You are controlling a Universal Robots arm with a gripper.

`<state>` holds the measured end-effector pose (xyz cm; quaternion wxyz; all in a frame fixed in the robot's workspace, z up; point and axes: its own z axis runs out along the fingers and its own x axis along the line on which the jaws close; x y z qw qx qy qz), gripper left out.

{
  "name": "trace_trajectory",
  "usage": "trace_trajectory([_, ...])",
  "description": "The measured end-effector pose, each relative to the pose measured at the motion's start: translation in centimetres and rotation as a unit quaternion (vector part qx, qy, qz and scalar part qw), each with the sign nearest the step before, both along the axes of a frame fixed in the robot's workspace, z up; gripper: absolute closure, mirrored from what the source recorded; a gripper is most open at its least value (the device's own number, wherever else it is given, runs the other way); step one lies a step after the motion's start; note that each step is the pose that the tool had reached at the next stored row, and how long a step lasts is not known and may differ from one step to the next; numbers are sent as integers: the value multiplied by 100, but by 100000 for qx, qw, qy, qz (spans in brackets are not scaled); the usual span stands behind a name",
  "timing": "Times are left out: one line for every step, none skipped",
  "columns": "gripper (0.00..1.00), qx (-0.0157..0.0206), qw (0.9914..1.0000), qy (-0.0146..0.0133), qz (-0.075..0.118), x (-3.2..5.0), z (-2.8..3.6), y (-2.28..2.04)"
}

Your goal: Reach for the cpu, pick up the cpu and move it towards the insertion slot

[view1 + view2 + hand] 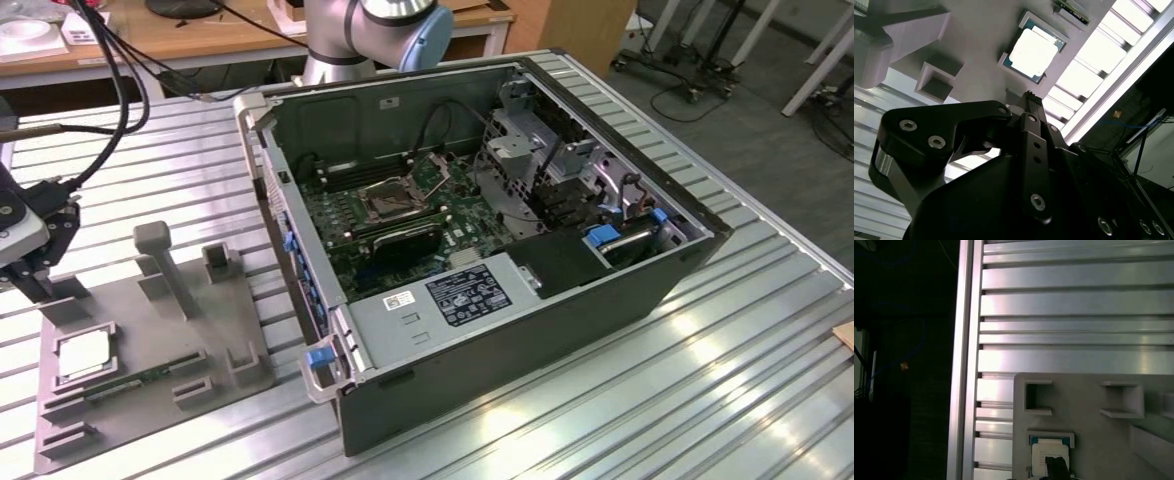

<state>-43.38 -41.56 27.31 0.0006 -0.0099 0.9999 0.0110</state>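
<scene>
Silvery cpu [83,353] lies in the grey tray [200,322], with clenched, empty jaws hovering close by.

Ribbed aluminium table [694,400] carries two items. Grey tray [147,335] lies flat on slats, directly beneath gripper [38,285]. Open computer case [561,330] lies on its side, beyond tray, well apart from gripper.
</scene>
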Motion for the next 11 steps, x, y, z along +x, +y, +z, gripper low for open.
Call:
trace_trajectory([89,-2,100000,3,1,0,-10,-3])
trace_trajectory([89,-2,100000,2,1,0,-21,-6])
trace_trajectory([89,-2,100000,2,0,0,-29,-8])
trace_trajectory([89,-1,100000,0,0,0,-36,-9])
trace_trajectory([89,-4,100000,6,-1,0,-40,-10])
trace_trajectory([89,-10,100000,13,3,0,-41,-10])
trace_trajectory([89,-11,100000,15,1,0,-42,-10])
trace_trajectory([89,-8,100000,12,1,0,-43,-10])
trace_trajectory([89,-1,100000,4,1,0,-44,-10])
trace_trajectory([89,-3,100000,2,1,0,-45,-10])
trace_trajectory([89,-2,100000,3,1,0,-45,-10])
